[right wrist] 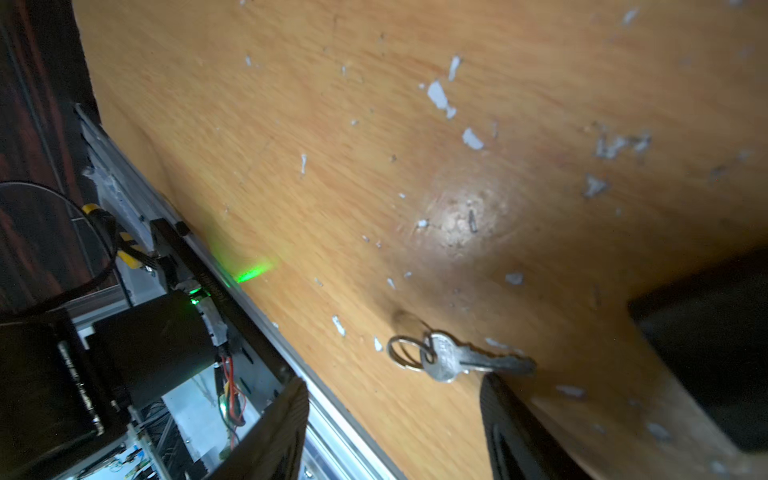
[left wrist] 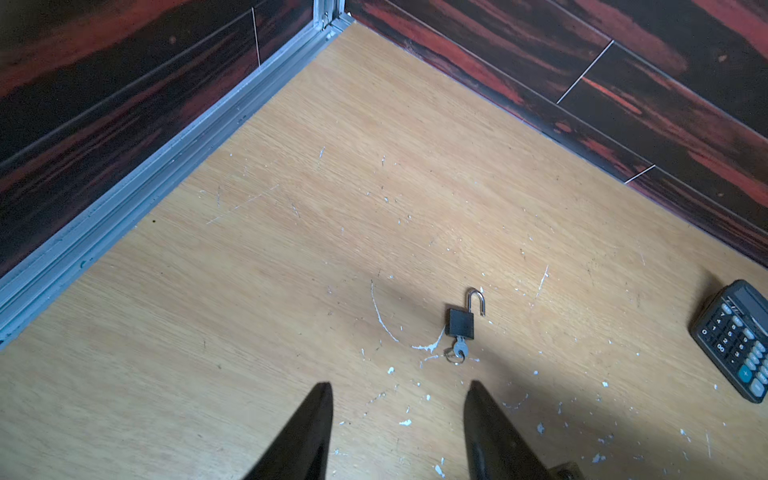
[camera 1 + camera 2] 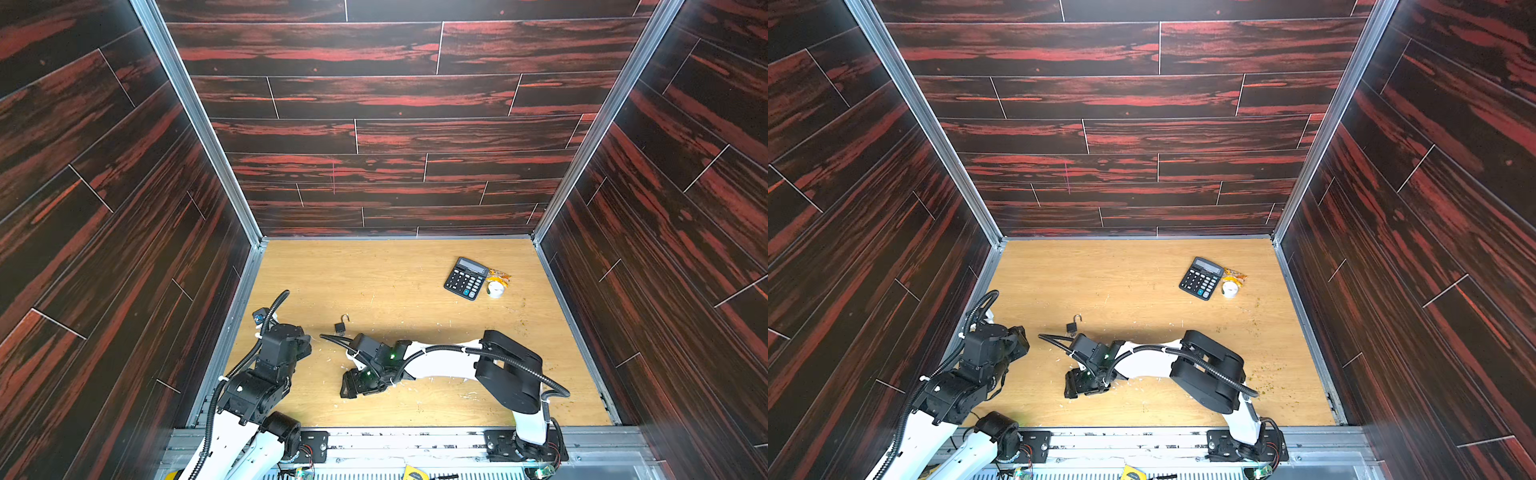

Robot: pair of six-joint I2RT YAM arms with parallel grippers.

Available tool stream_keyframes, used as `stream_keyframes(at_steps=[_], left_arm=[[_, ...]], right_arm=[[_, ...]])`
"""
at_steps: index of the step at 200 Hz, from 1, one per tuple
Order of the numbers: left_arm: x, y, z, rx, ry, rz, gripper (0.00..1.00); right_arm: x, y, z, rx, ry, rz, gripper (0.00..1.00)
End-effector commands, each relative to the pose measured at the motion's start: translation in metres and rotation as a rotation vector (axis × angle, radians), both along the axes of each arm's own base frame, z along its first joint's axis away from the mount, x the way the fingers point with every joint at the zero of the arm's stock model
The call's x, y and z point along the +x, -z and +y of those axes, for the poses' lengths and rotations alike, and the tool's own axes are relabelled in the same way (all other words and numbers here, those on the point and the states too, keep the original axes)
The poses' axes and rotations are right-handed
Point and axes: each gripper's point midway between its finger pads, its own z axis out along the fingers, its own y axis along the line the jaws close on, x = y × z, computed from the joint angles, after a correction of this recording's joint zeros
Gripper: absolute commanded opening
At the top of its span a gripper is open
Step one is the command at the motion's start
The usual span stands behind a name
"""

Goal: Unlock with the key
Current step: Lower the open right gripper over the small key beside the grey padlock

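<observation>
Nearest the front edge, my right gripper (image 1: 395,379) sits low over the table (image 3: 374,274) with its jaws apart and nothing between them. A loose key (image 1: 446,360) on a ring (image 1: 400,351) lies flat just ahead of the tips. Its blade runs toward one finger (image 1: 511,419), touching it or just short of it, I cannot tell which. My left gripper (image 2: 399,383) hangs open and empty too, aimed across bare wood at the padlock (image 2: 460,323). The padlock lies flat just beyond my right wrist in both top views, well apart from either set of tips. Its shackle (image 2: 476,300) stands sprung out of the body on one leg, and a second key (image 2: 460,350) sits at the keyway end, apparently in the slot. So I judge the unlocking itself done, and what is left is getting clear. To do that well I would raise the right tips straight up rather than sweep sideways, so the loose key isn't dragged, and hold the left off the lock. The padlock's long axis runs roughly front to back, a little tilted, with the shackle toward the rear wall (image 3: 395,137) and the key end toward the front edge. Farthest off, a calculator (image 3: 465,278) lies at the right rear, uninvolved.
</observation>
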Motion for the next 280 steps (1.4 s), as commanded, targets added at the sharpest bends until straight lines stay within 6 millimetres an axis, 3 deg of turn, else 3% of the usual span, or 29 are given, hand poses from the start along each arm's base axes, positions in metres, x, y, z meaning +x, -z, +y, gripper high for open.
stream_keyframes(at_steps=[1,78,149,221,258,280], left_arm=[[-0.008,-0.005,0.012,0.021,-0.050,0.003,0.54],[-0.023,-0.020,0.031,0.031,-0.135,-0.054,0.53],[-0.027,-0.017,0.030,-0.002,-0.134,-0.062,0.53],[-0.025,-0.013,0.026,-0.036,-0.133,-0.064,0.53],[-0.027,-0.016,0.028,-0.046,-0.148,-0.081,0.53],[-0.030,-0.020,0.030,-0.052,-0.153,-0.091,0.53]], right_arm=[[0.001,0.024,-0.006,-0.090,-0.021,-0.006,0.69],[0.006,0.029,0.012,-0.152,-0.136,-0.075,0.67],[0.008,0.027,-0.021,-0.327,-0.182,-0.227,0.63],[0.020,0.011,-0.045,-0.390,-0.156,-0.324,0.57],[0.011,-0.006,-0.027,-0.346,-0.211,-0.377,0.56],[0.005,-0.007,-0.017,-0.335,-0.230,-0.379,0.56]])
